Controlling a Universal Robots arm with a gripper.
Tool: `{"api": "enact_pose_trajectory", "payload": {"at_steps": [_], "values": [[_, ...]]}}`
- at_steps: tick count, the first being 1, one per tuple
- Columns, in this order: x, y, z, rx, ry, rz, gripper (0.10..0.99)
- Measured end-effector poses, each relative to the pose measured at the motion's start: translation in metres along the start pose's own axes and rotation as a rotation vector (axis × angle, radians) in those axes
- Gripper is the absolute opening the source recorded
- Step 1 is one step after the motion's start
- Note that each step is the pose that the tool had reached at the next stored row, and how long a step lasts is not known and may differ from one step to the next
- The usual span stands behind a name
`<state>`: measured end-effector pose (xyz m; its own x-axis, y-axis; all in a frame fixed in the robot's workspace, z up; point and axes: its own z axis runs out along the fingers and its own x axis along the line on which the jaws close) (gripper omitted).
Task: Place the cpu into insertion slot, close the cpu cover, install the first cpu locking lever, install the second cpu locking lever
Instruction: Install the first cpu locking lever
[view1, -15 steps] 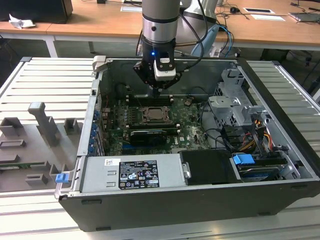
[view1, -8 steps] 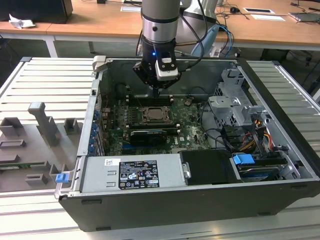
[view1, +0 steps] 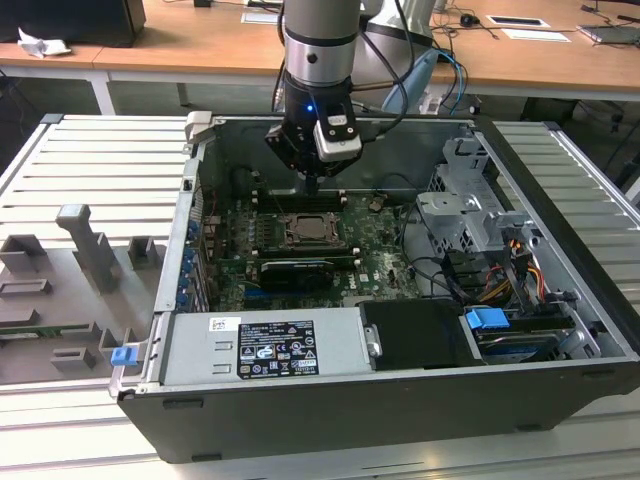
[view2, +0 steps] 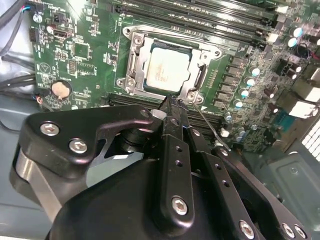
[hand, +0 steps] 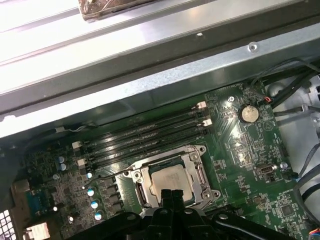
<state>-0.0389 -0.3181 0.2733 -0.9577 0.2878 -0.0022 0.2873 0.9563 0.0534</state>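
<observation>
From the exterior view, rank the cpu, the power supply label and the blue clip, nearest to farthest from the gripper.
1. cpu: just below the gripper.
2. power supply label: along the near side of the case.
3. blue clip: outside the case, at the exterior view's left.

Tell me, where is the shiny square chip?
The cpu sits on the green motherboard between black memory slots, just ahead of the end effector in both wrist views.
</observation>
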Motion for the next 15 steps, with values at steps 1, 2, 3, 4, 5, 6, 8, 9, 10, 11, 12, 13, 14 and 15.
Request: {"api": "enact_pose_trajectory", "payload": {"at_steps": [1, 2, 3, 4, 5, 6, 8, 9, 10, 11, 12, 13, 14, 15], "values": [[0.0000, 0.0000, 0.0000, 0.000, 0.0010, -0.019, 0.106], [0.0000, 0.0000, 0.0000, 0.000, 0.0022, -0.042, 0.106], [0.0000, -0.0001, 0.0000, 0.000, 0.0034, -0.063, 0.106], [0.0000, -0.0001, 0.0000, 0.000, 0.0047, -0.086, 0.106], [0.0000, -0.0001, 0.0000, 0.000, 0.0055, -0.101, 0.106], [0.0000, -0.0001, 0.0001, 0.000, 0.0066, -0.122, 0.106], [0.0000, -0.0001, 0.0003, 0.000, 0.0098, -0.184, 0.106], [0.0000, -0.0001, 0.0003, 0.000, 0.0109, -0.202, 0.106], [0.0000, -0.0001, 0.0005, 0.000, 0.0125, -0.232, 0.106], [0.0000, -0.0001, 0.0007, -0.001, 0.0141, -0.264, 0.106], [0.0000, -0.0001, 0.0009, -0.001, 0.0161, -0.300, 0.106], [0.0000, -0.0001, 0.0011, -0.001, 0.0172, -0.320, 0.106], [0.0000, -0.0001, 0.0014, -0.001, 0.0187, -0.350, 0.106], [0.0001, -0.0002, 0.0020, -0.001, 0.0206, -0.386, 0.106]]}}
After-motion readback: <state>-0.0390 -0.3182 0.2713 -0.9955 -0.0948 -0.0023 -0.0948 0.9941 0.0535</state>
